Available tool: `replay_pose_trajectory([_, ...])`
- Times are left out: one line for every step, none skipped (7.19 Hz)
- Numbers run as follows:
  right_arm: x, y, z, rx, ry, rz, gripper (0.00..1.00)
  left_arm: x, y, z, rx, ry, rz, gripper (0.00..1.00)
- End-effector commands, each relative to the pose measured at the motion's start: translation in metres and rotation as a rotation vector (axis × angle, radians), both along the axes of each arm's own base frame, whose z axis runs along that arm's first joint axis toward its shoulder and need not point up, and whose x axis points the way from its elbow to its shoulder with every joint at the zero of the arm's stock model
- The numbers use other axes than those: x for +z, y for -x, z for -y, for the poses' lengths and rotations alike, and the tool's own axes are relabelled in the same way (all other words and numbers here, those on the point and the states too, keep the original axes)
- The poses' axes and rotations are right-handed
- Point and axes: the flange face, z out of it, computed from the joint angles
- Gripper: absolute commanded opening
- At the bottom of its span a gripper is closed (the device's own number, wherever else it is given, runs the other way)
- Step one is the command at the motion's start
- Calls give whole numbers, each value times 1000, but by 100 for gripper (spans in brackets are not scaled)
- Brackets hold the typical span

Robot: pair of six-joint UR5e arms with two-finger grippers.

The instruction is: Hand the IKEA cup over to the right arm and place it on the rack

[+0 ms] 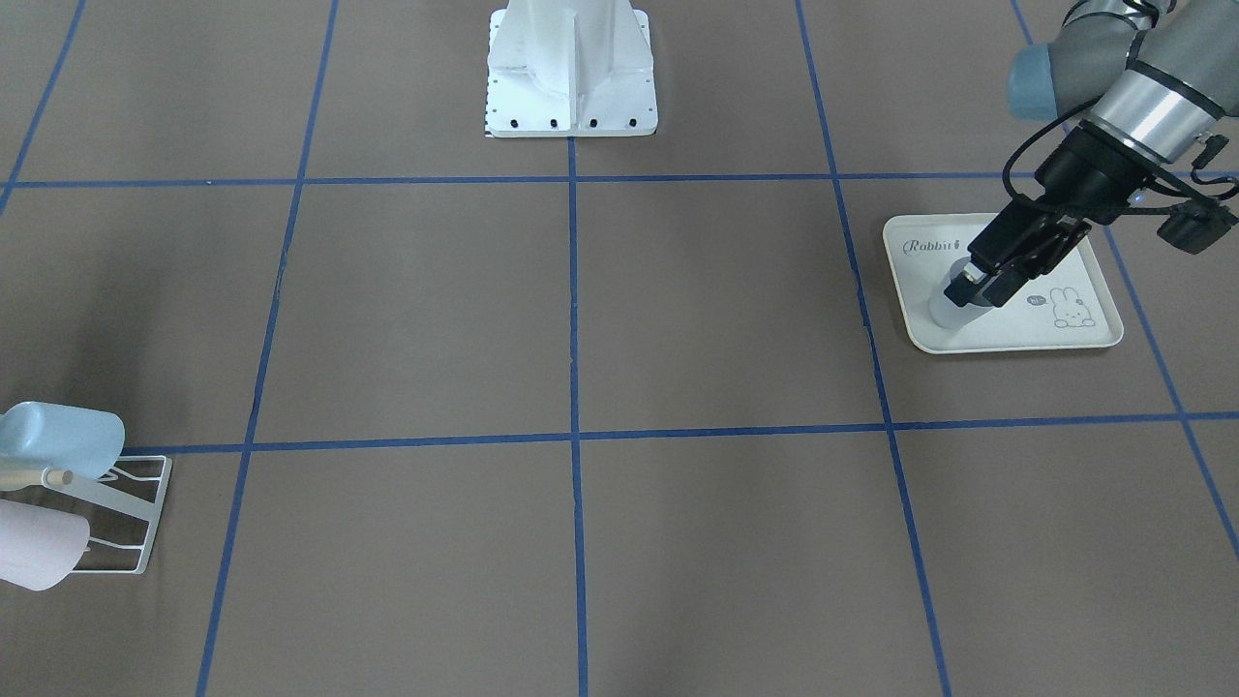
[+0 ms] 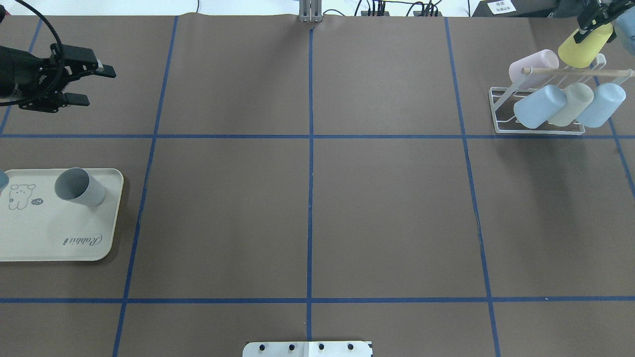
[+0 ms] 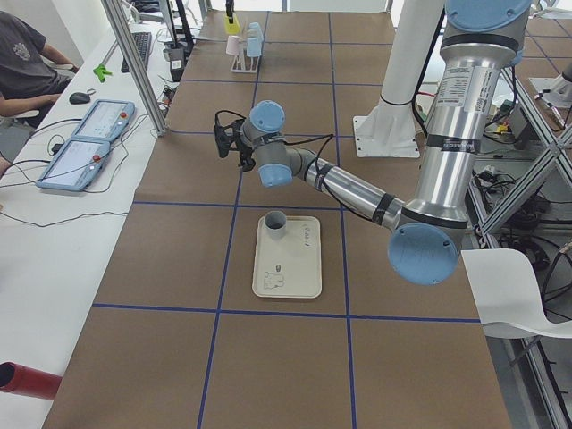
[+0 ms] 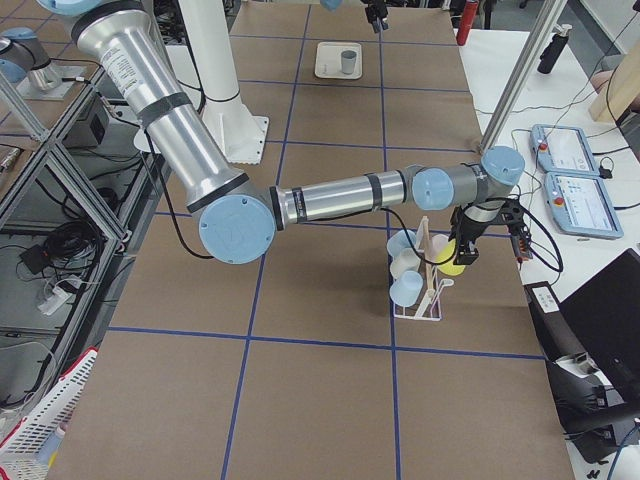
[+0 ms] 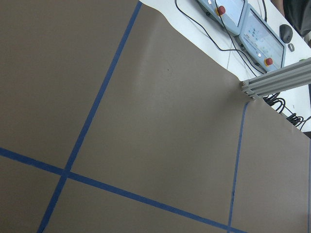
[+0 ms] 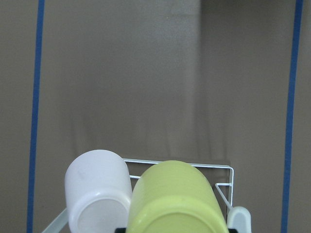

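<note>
Robot lab: taped table (image 2: 387,208), teach pendants (image 3: 103,120)

cream rabbit tray (image 2: 44,223) lies on brown table (image 2: 387,213).

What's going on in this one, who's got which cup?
The right gripper is shut on a yellow cup and holds it at the far end of the white rack, which carries four other cups. Whether the yellow cup sits on a prong yet is unclear. The left gripper is open and empty above the table, away from the tray, where a grey cup stands upright.
</note>
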Motion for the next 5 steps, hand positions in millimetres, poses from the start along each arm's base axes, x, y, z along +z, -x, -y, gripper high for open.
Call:
replay_pose_trajectory([6, 3, 1, -1, 14, -2, 24, -2, 0, 0, 0, -3, -2, 100])
replay_pose_trajectory([8, 7, 1, -8, 19, -3, 24, -2, 0, 0, 0, -3, -2, 100])
replay_pose_trajectory([7, 12, 1, -12, 20, -3, 24, -3, 0, 0, 0, -4, -2, 100])
replay_pose_trajectory([5, 18, 1, -18, 18, -2, 24, -3, 0, 0, 0, -4, -2, 100])
replay_pose_trajectory([6, 23, 0, -26, 19, -3, 25, -3, 0, -1, 1, -4, -4, 100])
